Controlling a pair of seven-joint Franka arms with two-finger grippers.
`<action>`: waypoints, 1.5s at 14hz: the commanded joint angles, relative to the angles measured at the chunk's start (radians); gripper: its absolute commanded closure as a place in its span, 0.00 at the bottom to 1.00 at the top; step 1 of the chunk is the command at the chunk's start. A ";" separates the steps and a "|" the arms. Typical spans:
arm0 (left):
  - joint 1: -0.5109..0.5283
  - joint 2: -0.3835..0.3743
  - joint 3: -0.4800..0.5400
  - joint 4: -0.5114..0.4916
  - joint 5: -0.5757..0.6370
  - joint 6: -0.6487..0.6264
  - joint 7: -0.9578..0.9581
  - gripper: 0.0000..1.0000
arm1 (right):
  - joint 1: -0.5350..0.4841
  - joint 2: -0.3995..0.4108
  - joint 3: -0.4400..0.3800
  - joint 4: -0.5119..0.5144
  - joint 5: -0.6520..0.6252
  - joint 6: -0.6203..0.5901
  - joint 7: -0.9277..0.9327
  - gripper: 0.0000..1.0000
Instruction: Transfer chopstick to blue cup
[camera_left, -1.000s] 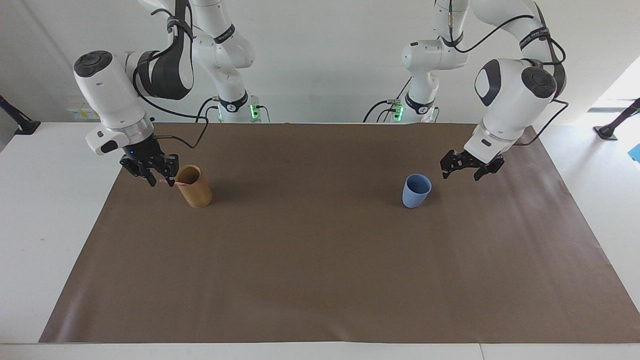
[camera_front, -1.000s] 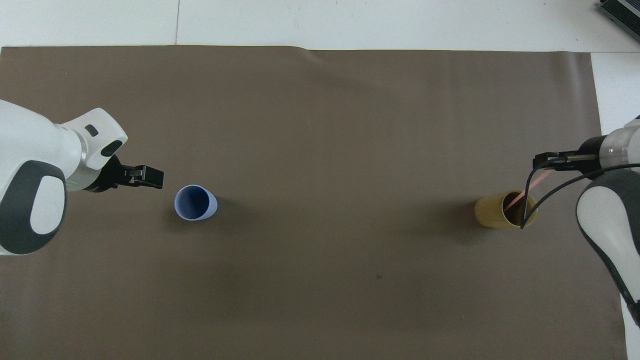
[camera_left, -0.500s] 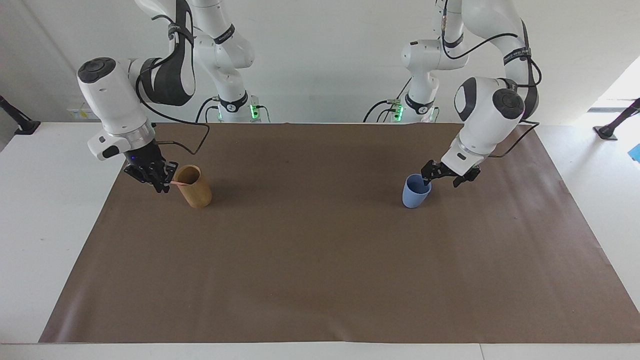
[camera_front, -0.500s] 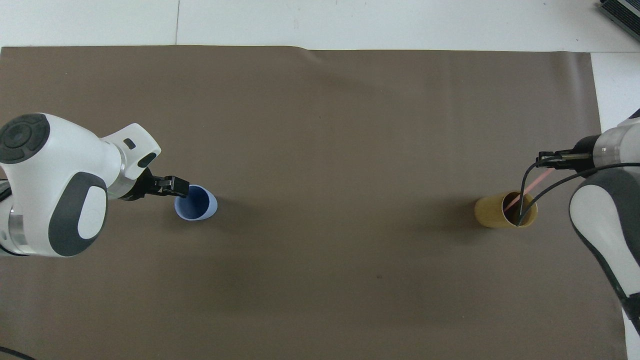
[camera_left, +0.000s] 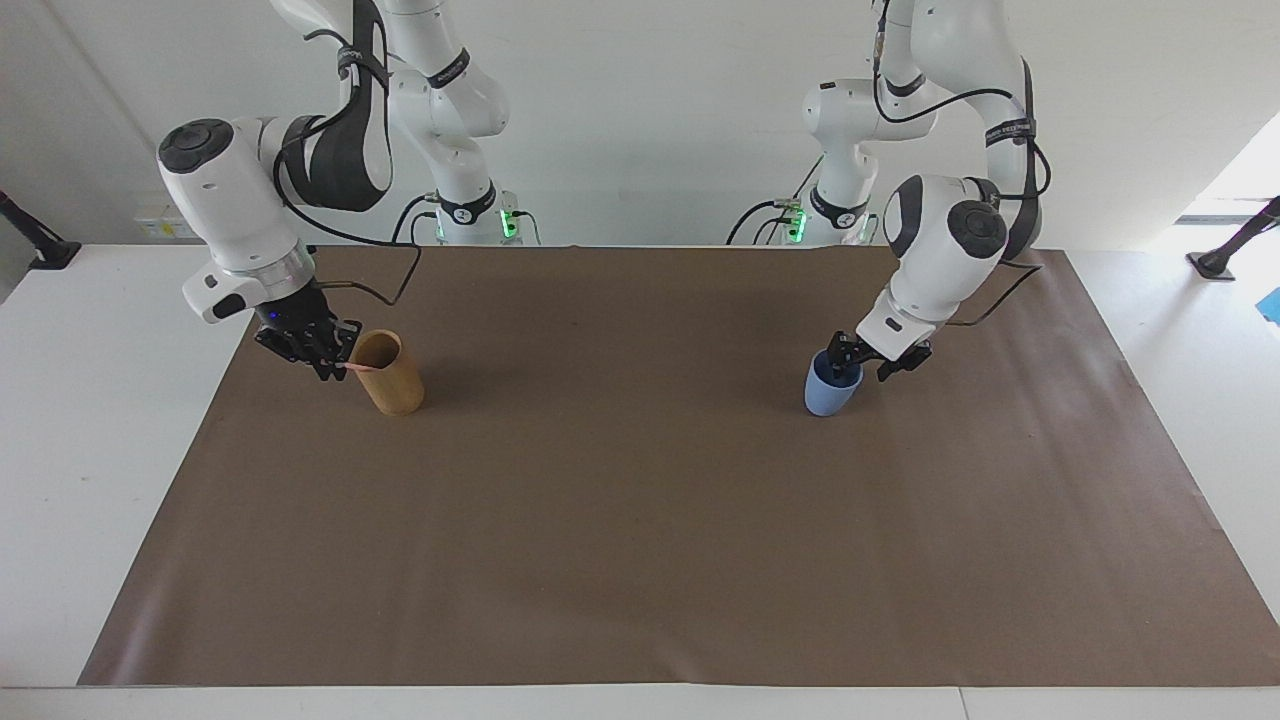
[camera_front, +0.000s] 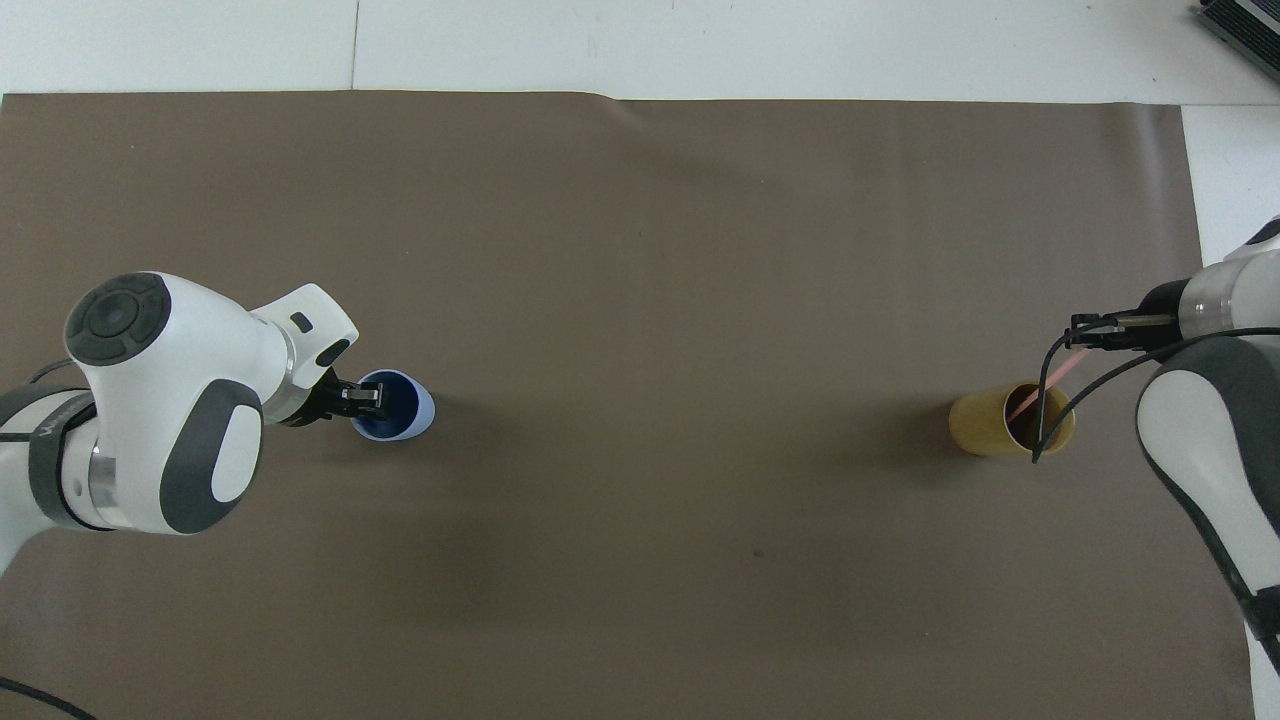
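mat (camera_left: 640, 520) mid open | blue cup (camera_left: 826, 390) mouth: left tool (camera_left: 858, 362) blocks

My left arm (camera_left: 945, 235) reaches out from its base and folds down, the wrist bent so that my left tool (camera_left: 858, 362) points steeply down and a little toward the middle, set low. My right arm (camera_left: 225, 200) is bent the same way at its own end, forearm sloping down, black cable looping off the wrist. My right tool (camera_left: 322, 362) also hangs low, tilted down and inward, its fingertips still part open at the upper end of the chopstick (camera_front: 1040, 388). Both arms are well apart.
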 joint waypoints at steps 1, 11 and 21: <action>-0.013 -0.028 0.011 -0.042 -0.012 0.023 0.000 1.00 | -0.009 -0.017 0.004 -0.011 0.029 -0.015 -0.031 0.80; -0.203 0.004 0.002 0.178 0.065 -0.057 -0.211 1.00 | 0.000 -0.020 0.009 0.065 0.031 -0.076 0.004 1.00; -0.535 0.209 0.002 0.379 0.159 -0.081 -0.454 1.00 | -0.006 -0.066 0.009 0.287 0.032 -0.226 0.037 1.00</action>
